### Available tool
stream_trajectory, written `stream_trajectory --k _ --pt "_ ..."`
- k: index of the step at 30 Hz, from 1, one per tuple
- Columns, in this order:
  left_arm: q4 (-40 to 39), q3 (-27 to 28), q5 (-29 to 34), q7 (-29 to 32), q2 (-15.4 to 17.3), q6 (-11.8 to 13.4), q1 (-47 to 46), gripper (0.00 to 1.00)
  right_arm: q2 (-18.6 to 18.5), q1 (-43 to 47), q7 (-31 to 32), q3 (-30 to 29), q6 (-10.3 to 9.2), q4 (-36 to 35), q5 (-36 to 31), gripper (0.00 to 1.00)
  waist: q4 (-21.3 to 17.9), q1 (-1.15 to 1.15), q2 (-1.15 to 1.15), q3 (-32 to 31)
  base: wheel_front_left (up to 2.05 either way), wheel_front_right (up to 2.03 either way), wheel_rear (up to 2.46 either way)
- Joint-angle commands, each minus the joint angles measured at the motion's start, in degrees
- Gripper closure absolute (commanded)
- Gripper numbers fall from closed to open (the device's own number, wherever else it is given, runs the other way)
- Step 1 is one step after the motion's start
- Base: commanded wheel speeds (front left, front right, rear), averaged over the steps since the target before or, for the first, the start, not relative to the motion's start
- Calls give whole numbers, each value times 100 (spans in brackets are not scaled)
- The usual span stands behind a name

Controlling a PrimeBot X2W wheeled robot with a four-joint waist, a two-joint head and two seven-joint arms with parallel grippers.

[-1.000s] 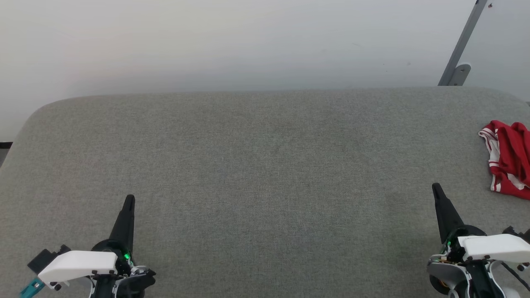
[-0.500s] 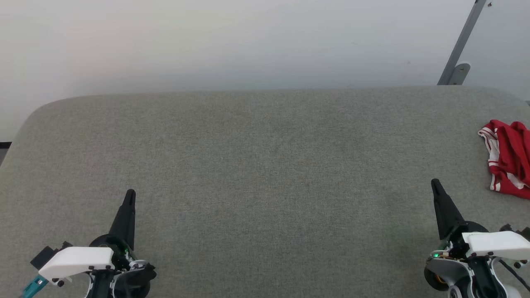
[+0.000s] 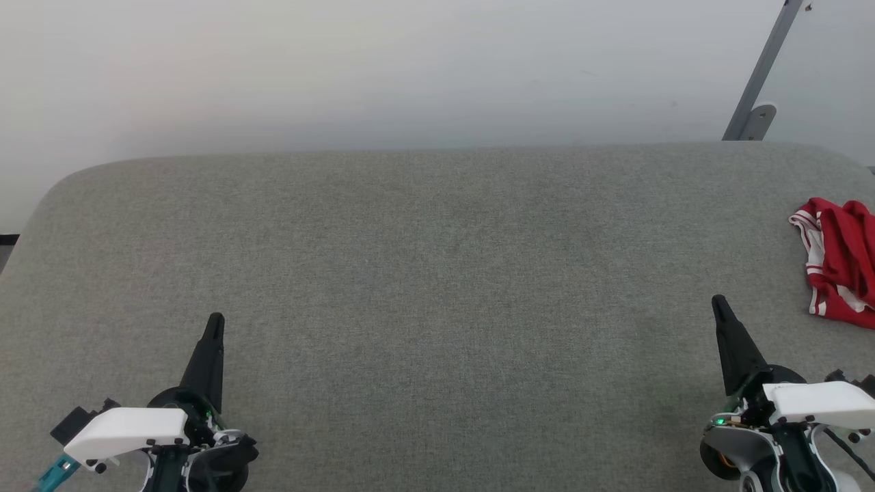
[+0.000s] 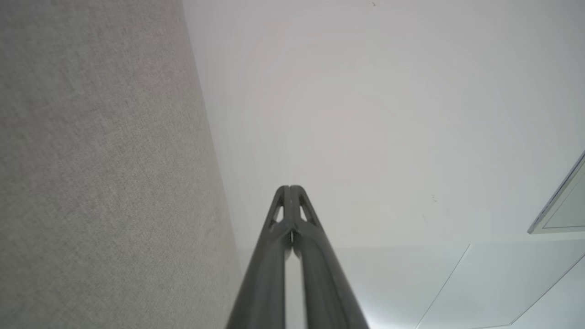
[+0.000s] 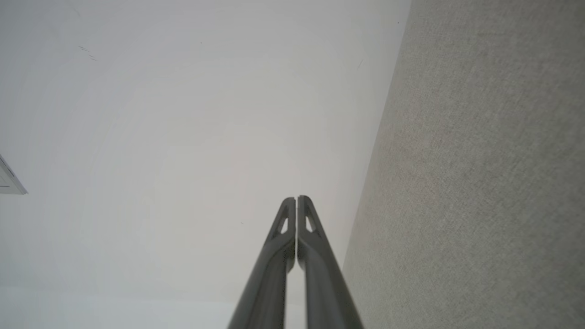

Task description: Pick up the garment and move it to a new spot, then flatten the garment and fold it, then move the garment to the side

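Garment [image 3: 842,263] heaped far right; left gripper [image 3: 214,321] and right gripper [image 3: 718,303] low, forward-pointed, fully closed, empty.

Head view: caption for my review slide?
The garment lies crumpled at the right edge of the grey table; left gripper and right gripper shut and empty.

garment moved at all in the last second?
No. The garment lies crumpled at the same spot near the right edge of the grey table, placed as before below the wall bracket. The tiny picture-wide shift is the camera's.
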Motion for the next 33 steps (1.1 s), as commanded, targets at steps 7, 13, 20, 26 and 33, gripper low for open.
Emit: stream_trajectory --k 7,13,20,26,33 --pt "-1 26 15 20 -12 -32 -65 100 10 -28 18 -3 -2 5 17 100 0 0 0 0 0 0 0" --pt "-1 31 21 26 -15 -32 -66 100 11 -28 18 -4 -2 4 17 100 0 0 0 0 0 0 0" --pt "0 38 24 34 -20 -32 -67 100 11 -28 19 -3 -2 4 16 100 0 0 0 0 0 0 0" --pt "0 42 30 40 -25 -32 -67 100 11 -28 20 -4 -2 4 15 100 0 0 0 0 0 0 0" --pt "0 47 30 43 -28 -32 -68 100 11 -28 19 -5 -2 5 15 100 0 0 0 0 0 0 0"
